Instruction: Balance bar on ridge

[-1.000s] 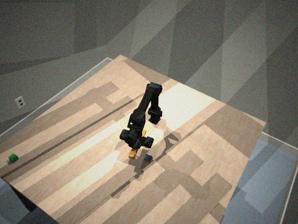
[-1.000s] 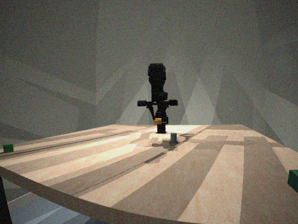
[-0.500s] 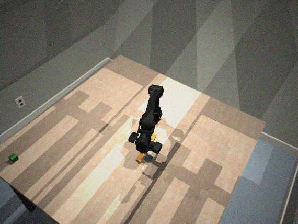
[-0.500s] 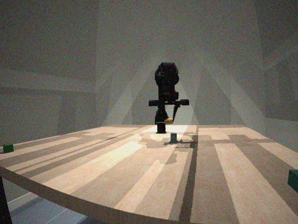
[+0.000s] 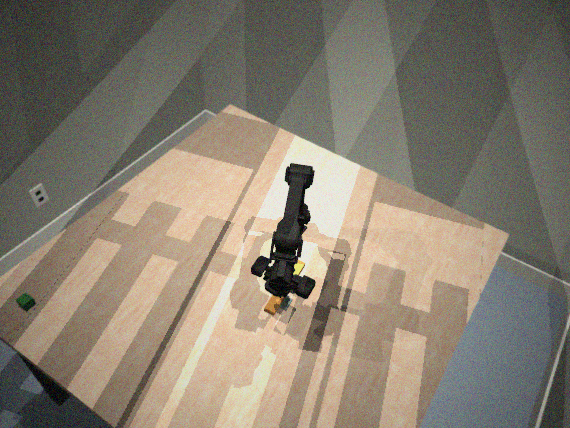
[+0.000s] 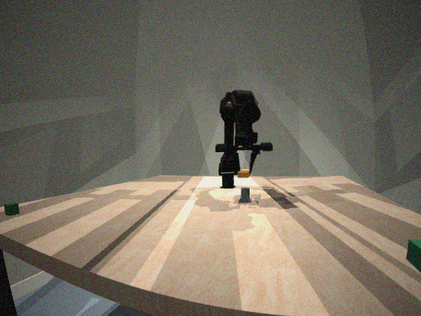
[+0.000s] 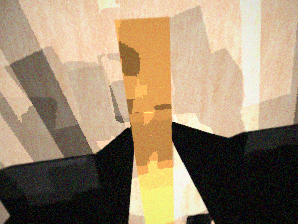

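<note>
The orange bar [image 5: 272, 305] [image 6: 244, 173] [image 7: 145, 75] is held up in the air, clear of the table [image 6: 207, 258]. In the wrist view it runs lengthwise between the fingers, its near part lit yellow. My gripper [image 6: 244, 173] [image 7: 150, 129] is shut on the bar; in the top view the hand hides the fingertips. The small blue-grey ridge [image 5: 286, 302] [image 6: 244, 194] stands on the table below the bar. The exterior view shows a gap between the ridge's top and the bar. In the wrist view the bar covers most of the ridge, leaving a sliver at its left edge.
A green block [image 5: 25, 301] [image 6: 11, 209] lies near the table's left edge. Another green block [image 6: 415, 255] shows at the right edge of the exterior view. Hard shadows and light stripes cross the table.
</note>
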Robot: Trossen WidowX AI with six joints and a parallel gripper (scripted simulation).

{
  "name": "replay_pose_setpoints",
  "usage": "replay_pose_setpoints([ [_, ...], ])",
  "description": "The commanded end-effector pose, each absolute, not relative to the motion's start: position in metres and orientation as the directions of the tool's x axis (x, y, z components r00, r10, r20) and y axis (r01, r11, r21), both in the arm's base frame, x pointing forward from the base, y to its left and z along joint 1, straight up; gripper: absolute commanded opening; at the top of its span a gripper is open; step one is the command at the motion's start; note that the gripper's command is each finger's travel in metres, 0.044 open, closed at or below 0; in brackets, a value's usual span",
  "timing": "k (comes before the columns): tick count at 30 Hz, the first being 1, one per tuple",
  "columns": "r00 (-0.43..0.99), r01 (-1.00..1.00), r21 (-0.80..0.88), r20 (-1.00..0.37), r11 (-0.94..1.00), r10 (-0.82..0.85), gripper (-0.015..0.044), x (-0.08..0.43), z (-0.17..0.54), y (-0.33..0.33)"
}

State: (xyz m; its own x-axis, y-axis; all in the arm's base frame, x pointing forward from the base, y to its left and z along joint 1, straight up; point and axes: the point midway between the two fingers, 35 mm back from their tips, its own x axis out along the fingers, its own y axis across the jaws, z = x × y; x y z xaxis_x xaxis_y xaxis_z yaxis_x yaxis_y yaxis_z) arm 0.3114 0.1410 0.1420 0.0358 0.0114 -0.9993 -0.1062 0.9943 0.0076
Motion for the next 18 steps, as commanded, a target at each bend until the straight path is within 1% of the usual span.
replay_pose_setpoints([
  [1, 0.024, -0.102, 0.009, -1.000, 0.995, 0.011, 0.0000, 0.311, 0.132, 0.142],
  [18, 0.024, -0.102, 0.008, -1.000, 0.995, 0.011, 0.0000, 0.310, 0.105, 0.140],
])
